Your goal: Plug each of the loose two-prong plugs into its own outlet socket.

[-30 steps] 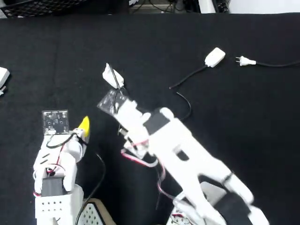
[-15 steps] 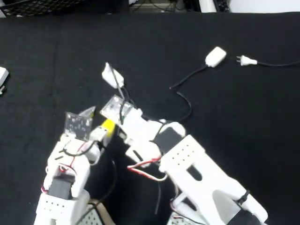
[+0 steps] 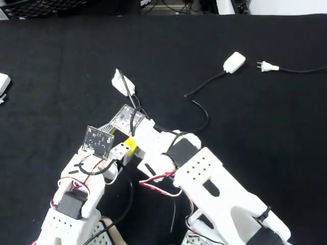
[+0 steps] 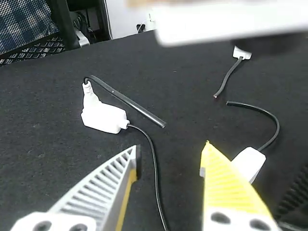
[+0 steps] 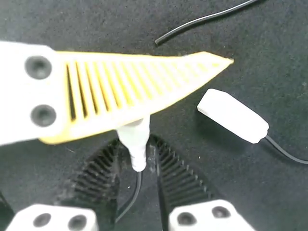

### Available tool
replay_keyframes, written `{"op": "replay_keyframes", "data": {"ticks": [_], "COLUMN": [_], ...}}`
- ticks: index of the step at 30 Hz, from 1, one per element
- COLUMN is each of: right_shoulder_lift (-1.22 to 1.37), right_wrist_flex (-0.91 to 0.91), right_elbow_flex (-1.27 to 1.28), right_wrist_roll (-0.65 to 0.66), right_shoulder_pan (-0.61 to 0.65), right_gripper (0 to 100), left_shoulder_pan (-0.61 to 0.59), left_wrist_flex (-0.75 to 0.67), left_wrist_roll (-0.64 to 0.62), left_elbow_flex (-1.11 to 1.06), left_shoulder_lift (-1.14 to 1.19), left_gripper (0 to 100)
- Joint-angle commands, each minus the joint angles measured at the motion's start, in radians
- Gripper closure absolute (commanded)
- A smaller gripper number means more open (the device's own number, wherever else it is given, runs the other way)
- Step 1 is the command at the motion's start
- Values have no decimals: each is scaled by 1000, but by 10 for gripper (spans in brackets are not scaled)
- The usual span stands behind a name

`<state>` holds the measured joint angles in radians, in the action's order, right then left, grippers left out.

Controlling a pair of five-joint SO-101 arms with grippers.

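Swinging inward, the left tool (image 4: 171,147) has come beside the right tool (image 5: 136,155), both near the white socket (image 3: 123,82) on the bench (image 3: 61,61). Left stands released; right is clenched on a plug (image 5: 134,135). Best, I judge: left pins the socket, right lines the plug up squarely, then pushes straight in.

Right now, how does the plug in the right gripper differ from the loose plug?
The held plug sits between the right gripper's fingers, prongs hidden; the loose plug lies on the table, prongs showing. The left gripper's yellow finger crosses over the held plug; nothing covers the loose plug. Both are white with black cables.
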<state>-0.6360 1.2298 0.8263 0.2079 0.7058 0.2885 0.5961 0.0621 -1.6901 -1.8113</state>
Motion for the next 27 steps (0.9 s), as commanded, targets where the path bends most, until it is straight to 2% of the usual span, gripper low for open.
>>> {"op": "replay_keyframes", "data": {"ticks": [1, 12, 27], "right_shoulder_lift": [-35, -202, -216], "right_wrist_flex": [3, 64, 68], "right_elbow_flex": [-12, -51, -65], "right_wrist_roll": [-12, -14, -15], "right_shoulder_pan": [12, 14, 8], "right_gripper": [987, 987, 987], "left_shoulder_pan": [10, 10, 10], "left_wrist_flex": [-5, 12, 14], "left_wrist_roll": [-12, -12, -12], "left_elbow_flex": [-8, -8, -8], "left_shoulder_lift": [-8, -8, -8], "left_gripper": [777, 777, 777]}}
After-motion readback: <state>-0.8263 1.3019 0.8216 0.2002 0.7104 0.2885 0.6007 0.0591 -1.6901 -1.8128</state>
